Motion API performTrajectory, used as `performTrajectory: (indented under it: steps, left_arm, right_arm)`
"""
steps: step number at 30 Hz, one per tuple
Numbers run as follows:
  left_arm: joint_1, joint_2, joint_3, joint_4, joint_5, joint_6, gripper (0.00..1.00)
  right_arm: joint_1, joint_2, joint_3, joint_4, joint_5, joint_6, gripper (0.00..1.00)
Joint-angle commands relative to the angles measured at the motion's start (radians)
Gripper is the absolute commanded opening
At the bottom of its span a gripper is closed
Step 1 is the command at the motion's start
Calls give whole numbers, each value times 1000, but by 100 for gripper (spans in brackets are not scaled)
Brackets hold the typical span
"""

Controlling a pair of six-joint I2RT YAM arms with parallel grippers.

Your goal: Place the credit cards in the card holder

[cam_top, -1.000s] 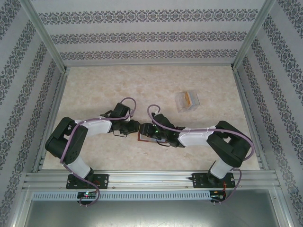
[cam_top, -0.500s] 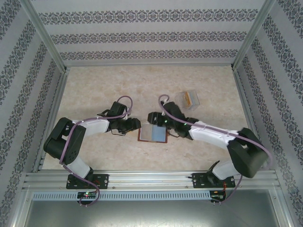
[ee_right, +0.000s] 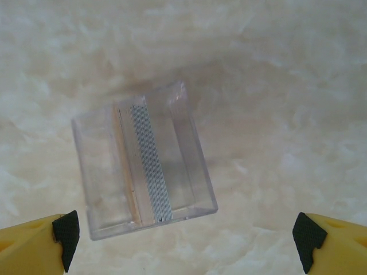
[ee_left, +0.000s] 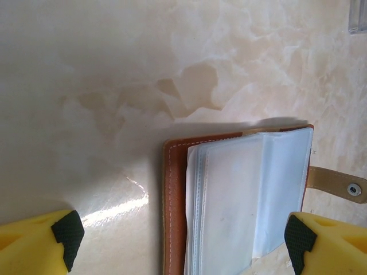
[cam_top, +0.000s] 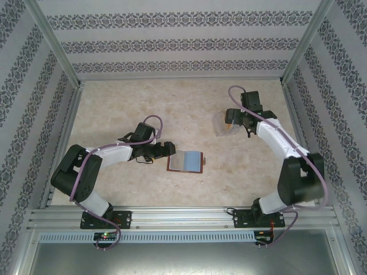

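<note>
Right wrist view, centre: with right hand (ee_right: 186, 245) spread wide above the clear box (ee_right: 100, 172), descend straight, pinch one of the upright credit cards (ee_right: 149, 166), carry to the open card holder (cam_top: 186, 162), top-view centre.

Pretty bright, soft light overall; glare streak on the table (ee_left: 114, 200) by the card holder (ee_left: 172, 189), wrist shots slightly hazy.

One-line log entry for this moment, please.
left gripper: open, beside open card holder | right gripper: open, above clear box | credit cards: stacked on edge inside box
</note>
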Motion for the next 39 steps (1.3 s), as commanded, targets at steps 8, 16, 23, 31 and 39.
performTrajectory:
  steps: [8, 16, 23, 31, 39]
  left_arm:
    - [-5, -10, 5, -42, -64, 34, 94]
    - [-4, -11, 0, -44, -72, 31, 94]
    - [-5, -6, 2, -36, -74, 27, 94]
    - [-4, 6, 17, -48, -72, 33, 94]
    - [-5, 4, 15, -48, -74, 34, 94]
  right_arm:
    - [-25, 173, 125, -48, -69, -120, 98]
    - [-29, 281, 194, -58, 41, -156, 90]
    - [-28, 278, 198, -44, 117, -137, 75]
    - [-26, 256, 173, -16, 125, -138, 57]
    - [-25, 236, 168, -10, 120, -147, 36]
